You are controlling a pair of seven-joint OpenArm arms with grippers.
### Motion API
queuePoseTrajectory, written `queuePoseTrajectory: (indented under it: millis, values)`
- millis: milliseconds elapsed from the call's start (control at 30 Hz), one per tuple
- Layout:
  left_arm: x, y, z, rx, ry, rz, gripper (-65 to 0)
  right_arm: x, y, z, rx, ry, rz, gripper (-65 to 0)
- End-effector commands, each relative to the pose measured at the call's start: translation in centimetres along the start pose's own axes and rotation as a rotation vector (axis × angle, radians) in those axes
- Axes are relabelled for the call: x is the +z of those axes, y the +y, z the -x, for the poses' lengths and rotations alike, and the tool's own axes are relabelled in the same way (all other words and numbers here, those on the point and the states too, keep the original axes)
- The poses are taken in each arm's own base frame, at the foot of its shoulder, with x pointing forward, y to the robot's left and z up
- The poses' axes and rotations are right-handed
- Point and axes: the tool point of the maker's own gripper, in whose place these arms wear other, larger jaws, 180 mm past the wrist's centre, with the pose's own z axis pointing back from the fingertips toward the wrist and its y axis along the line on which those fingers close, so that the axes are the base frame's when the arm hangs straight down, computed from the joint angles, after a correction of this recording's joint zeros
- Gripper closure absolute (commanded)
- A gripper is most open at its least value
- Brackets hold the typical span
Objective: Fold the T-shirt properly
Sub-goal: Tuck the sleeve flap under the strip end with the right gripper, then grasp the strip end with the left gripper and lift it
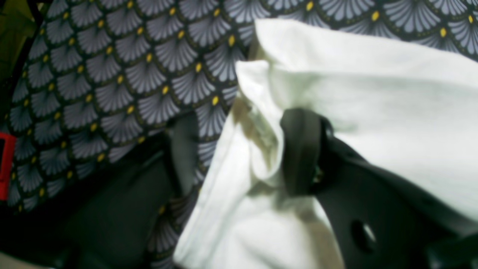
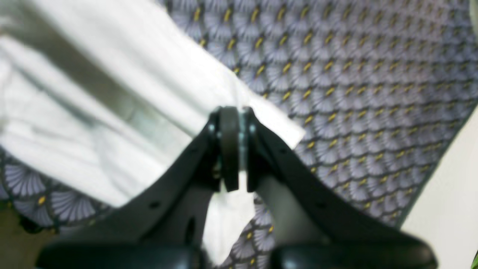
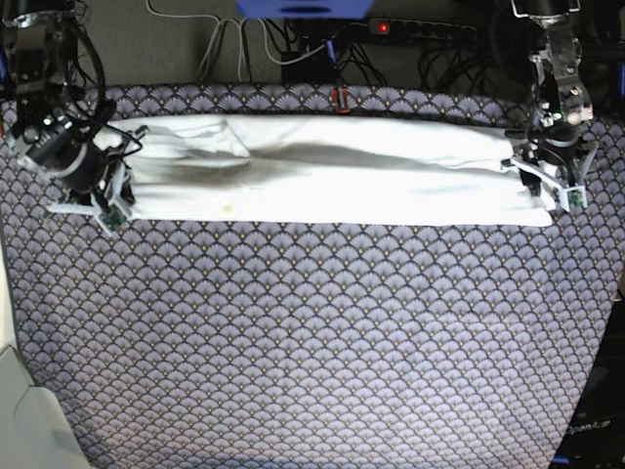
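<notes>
The white T-shirt [image 3: 332, 181] lies folded into a long band across the far part of the table, plain side up. At its end on the base view's left, my right gripper [image 3: 107, 200] is shut on a corner of the T-shirt [image 2: 112, 112]. In the right wrist view the right gripper [image 2: 235, 123] has its pads pressed together with white cloth between them. My left gripper [image 3: 549, 186] is at the band's other end. Seen from the left wrist, the left gripper [image 1: 241, 127] stands open, with a raised fold of the T-shirt [image 1: 336, 74] between its fingers [image 1: 300, 149].
A dark tablecloth [image 3: 312, 332] with a grey fan pattern and yellow dots covers the table. Cables and a power strip [image 3: 420, 27] lie behind the far edge. A red part [image 1: 4, 164] shows at the left wrist view's left border. The table edge [image 2: 429, 194] runs close on the right gripper's right.
</notes>
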Motion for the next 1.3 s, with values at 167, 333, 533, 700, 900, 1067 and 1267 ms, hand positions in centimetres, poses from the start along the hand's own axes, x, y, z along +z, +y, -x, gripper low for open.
queuePoseTrajectory:
  millis: [167, 333, 533, 700, 900, 1067, 1267]
  values:
    - [0.3, -2.0, 3.6, -0.018, 0.146, 0.075, -36.6, 0.1, 1.0, 0.8, -0.019, 0.004, -0.018, 0.0]
    - [0.3, -2.0, 3.8, -0.017, 0.152, 0.075, -36.6, -1.4, 1.8, 3.3, -0.082, 0.069, -0.054, 0.0]
    - [0.5, -2.0, 4.2, -0.021, 0.154, 0.077, -36.7, -2.0, 2.3, 4.0, -0.106, 0.056, -0.070, 0.0]
    - [0.5, -3.2, 4.5, -0.041, 0.163, 0.107, -36.1, -2.0, 2.3, 4.1, -0.107, 0.060, -0.071, 0.0]
    - [0.5, -3.8, 4.9, -0.042, 0.170, 0.118, -28.0, -2.0, 2.3, 4.1, -0.108, 0.063, -0.070, 0.0]
    - [0.1, -3.4, 6.3, -0.036, 0.210, 0.109, -23.8, -2.0, 2.3, 4.1, -0.108, 0.063, -0.070, 0.0]
    - [0.2, -2.7, 6.8, 0.040, 0.226, 0.129, -23.8, -2.0, 2.3, 4.1, -0.108, 0.063, -0.070, 0.0]
